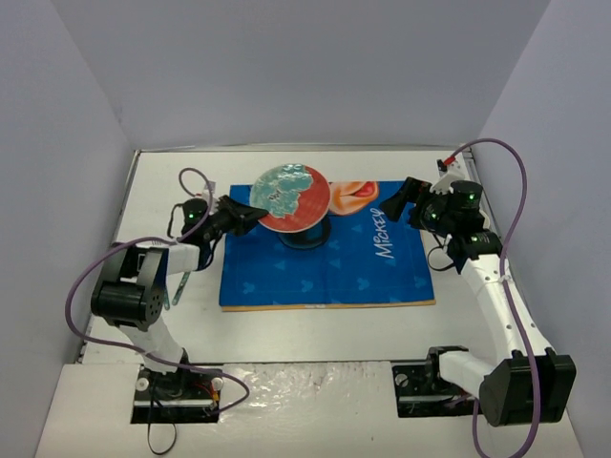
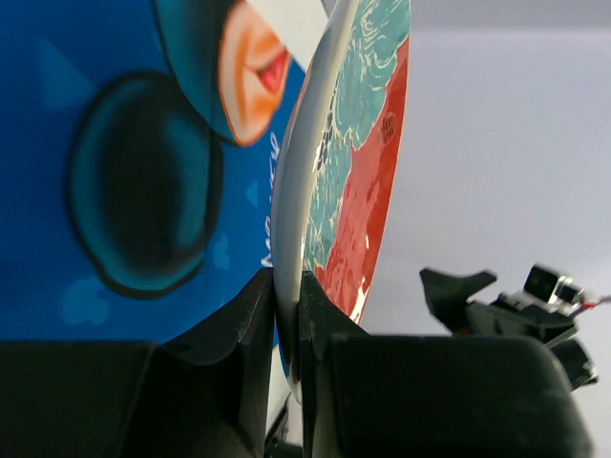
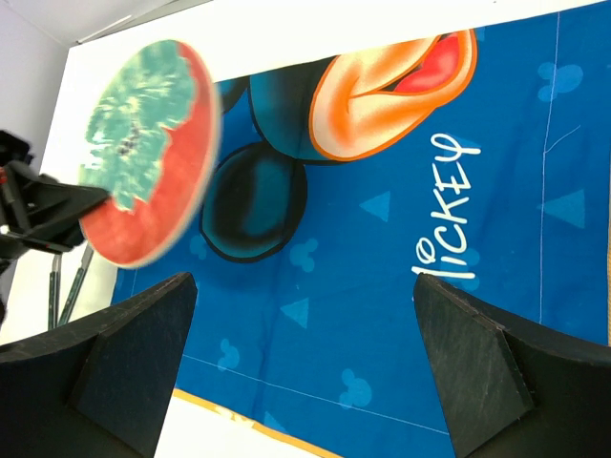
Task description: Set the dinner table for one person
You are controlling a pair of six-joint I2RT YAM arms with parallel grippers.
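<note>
Large flat white rectangular counter [image 1: 315,329] with a thin metal edge served as the dinner table. It lay beneath and around the blue rectangular Mickey-print placemat [image 1: 334,277], which sat roughly at its centre.

Placemat: laid flat.

Round plate with a red rim and a teal patterned centre [image 1: 289,197]: not yet set down. The left gripper [image 1: 250,215] had its fingers closed on the plate's rim, on the side toward the placemat's left edge. It held the plate tilted and clear above the far left part of the placemat.

The right gripper [image 1: 405,198] hung over the far right part of the placemat, fingers spread wide with nothing between them.

Slim metal utensils [image 1: 179,286] lay on the counter just off the placemat's left edge; their kind could not be told.

Judged progress: early to middle. Judged remaining: lowering the plate flat onto the placemat, then arranging the utensils beside the plate.
</note>
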